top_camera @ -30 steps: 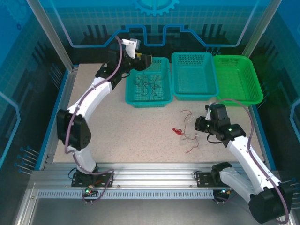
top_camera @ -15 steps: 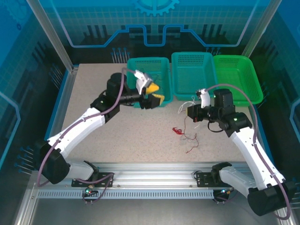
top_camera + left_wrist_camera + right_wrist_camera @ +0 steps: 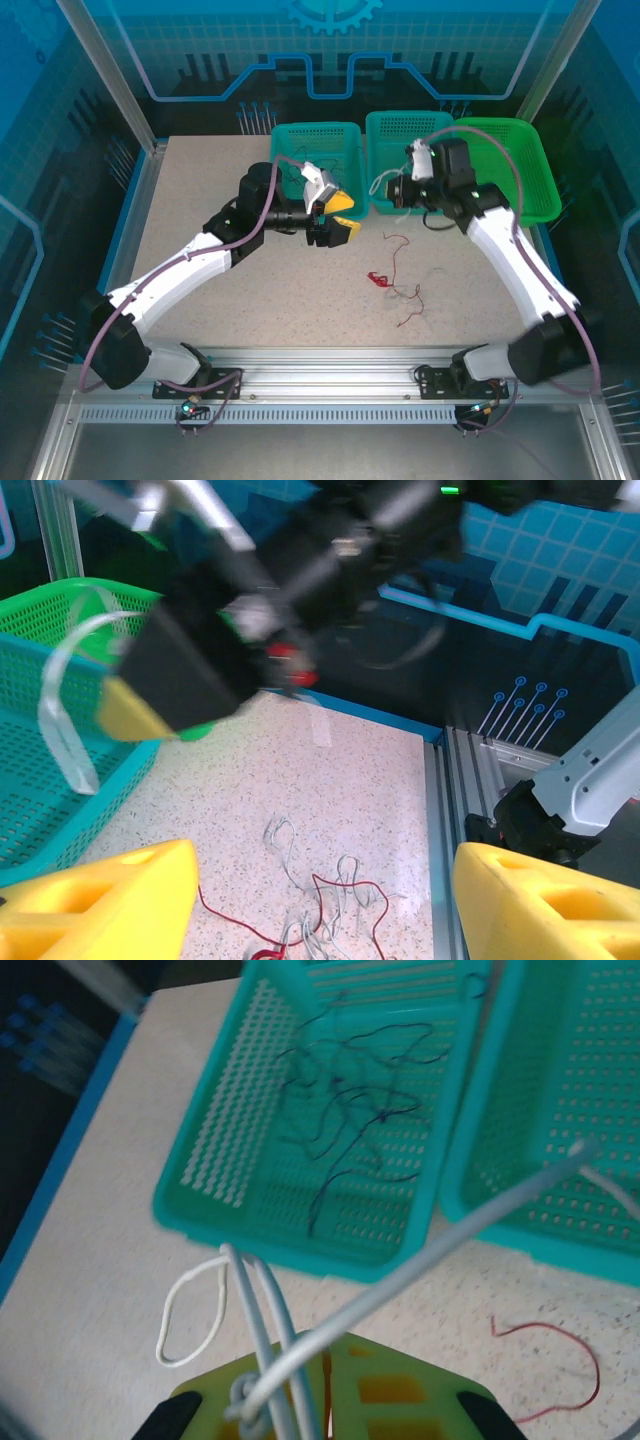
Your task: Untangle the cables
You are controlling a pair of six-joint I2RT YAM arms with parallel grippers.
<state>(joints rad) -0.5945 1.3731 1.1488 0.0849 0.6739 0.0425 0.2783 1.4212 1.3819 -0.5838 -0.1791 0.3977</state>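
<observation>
A speckled beige table [image 3: 200,240] fills the enclosure, edged by a blue rail at nine o'clock and a slotted aluminium rail at six. Two white arms rise from that near rail. The left arm [image 3: 190,265] stretches toward the centre, and the right arm [image 3: 510,250] reaches up to one o'clock.

Three baskets sit touching, side by side, along the twelve o'clock edge: the left teal basket [image 3: 318,128], the middle teal basket [image 3: 400,140] and one green basket [image 3: 510,165].

The left gripper [image 3: 340,217] hangs at the near edge of the left teal basket, its two yellow fingers spread wide apart. The right gripper [image 3: 393,190], raised just in front of the two teal baskets, is pinched closed on a few whitish wires [image 3: 262,1350].

The cables [image 3: 396,287] lie in three places:
- the lifted whitish wires;
- thin dark wires [image 3: 345,1100] inside the left teal basket;
- a small loose tangle of red and whitish wire with one bunched clump of red wire [image 3: 377,279] on the table at four o'clock, apart from both grippers.

The widest open tabletop lies at nine o'clock.
</observation>
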